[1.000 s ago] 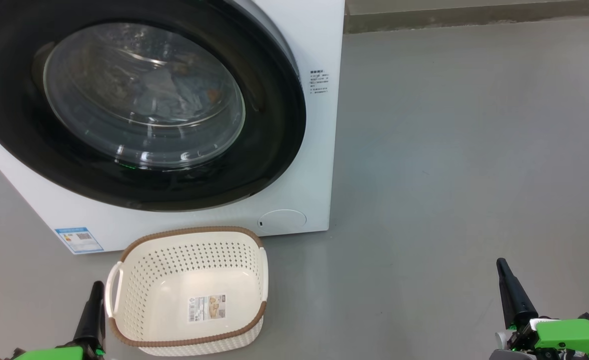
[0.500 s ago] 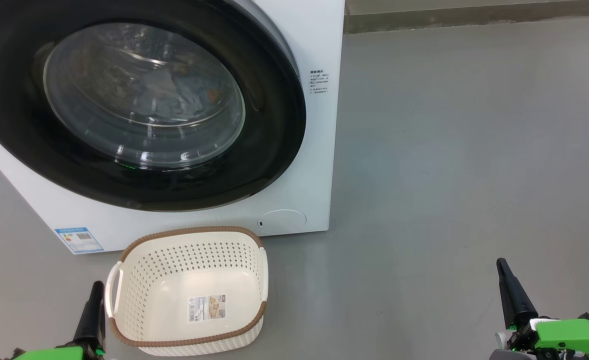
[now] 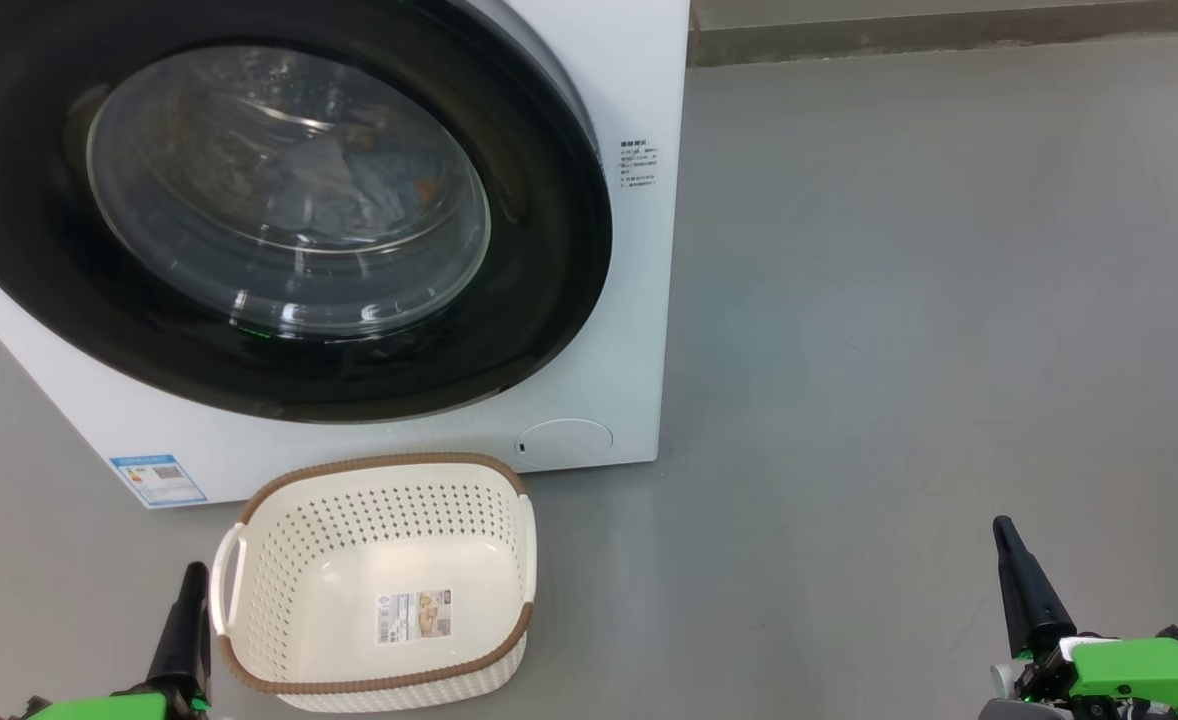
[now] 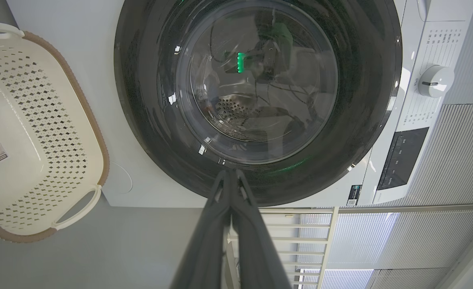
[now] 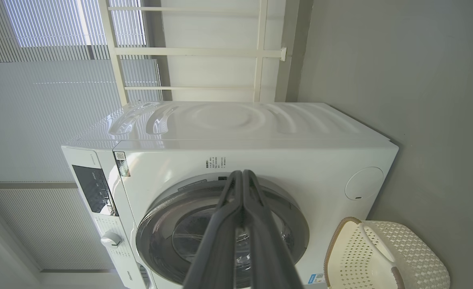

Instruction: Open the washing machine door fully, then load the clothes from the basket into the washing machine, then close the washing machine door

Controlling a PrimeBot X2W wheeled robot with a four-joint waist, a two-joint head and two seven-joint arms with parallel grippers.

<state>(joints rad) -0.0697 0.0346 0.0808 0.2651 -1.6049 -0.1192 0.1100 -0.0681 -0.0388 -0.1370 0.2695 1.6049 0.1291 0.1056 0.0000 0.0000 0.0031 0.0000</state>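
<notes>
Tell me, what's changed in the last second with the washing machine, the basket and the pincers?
Nothing visibly changed. The washing machine door still looks shut with the clothes behind its glass, the basket sits empty on the floor, and the left pincer and right pincer stay shut, low and idle.
</notes>
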